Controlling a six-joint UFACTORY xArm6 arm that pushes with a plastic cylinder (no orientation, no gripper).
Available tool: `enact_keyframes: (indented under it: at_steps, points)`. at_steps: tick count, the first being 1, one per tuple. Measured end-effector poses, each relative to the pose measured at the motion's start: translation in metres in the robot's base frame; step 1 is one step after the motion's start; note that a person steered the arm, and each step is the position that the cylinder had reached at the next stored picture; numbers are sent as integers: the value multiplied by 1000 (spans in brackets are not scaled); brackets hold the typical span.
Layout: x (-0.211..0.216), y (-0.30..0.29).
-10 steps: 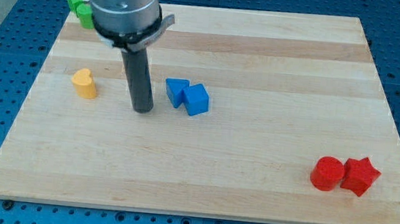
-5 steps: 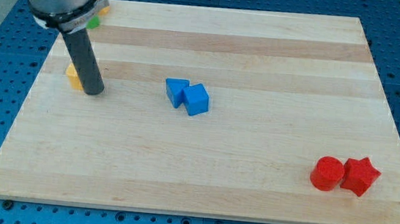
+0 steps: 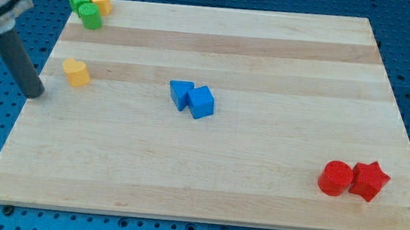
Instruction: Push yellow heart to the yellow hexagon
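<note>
The yellow heart (image 3: 76,73) lies near the board's left edge. The yellow hexagon (image 3: 100,1) sits at the top left corner, touching a green cylinder (image 3: 89,16) and a green block (image 3: 76,0). My tip (image 3: 33,94) rests at the board's left edge, a little to the left of and below the yellow heart, not touching it.
Two blue blocks (image 3: 191,98) sit together left of the board's middle. A red cylinder (image 3: 334,178) and a red star (image 3: 369,181) sit at the bottom right. The wooden board (image 3: 257,195) lies on a blue perforated table.
My tip has swept left from beside the blue blocks, past the yellow heart, to the board's left edge. The heart has shifted slightly left and up.
</note>
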State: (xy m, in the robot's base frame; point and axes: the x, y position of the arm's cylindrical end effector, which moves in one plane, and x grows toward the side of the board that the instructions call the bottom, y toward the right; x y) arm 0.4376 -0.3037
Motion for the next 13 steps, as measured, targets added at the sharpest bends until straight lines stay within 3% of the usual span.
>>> enact_keyframes:
  at_steps: [1, 5, 7, 11, 13]
  points:
    - [-18, -1]
    - [-47, 104]
    - [-34, 106]
    - [-142, 119]
    - [-118, 124]
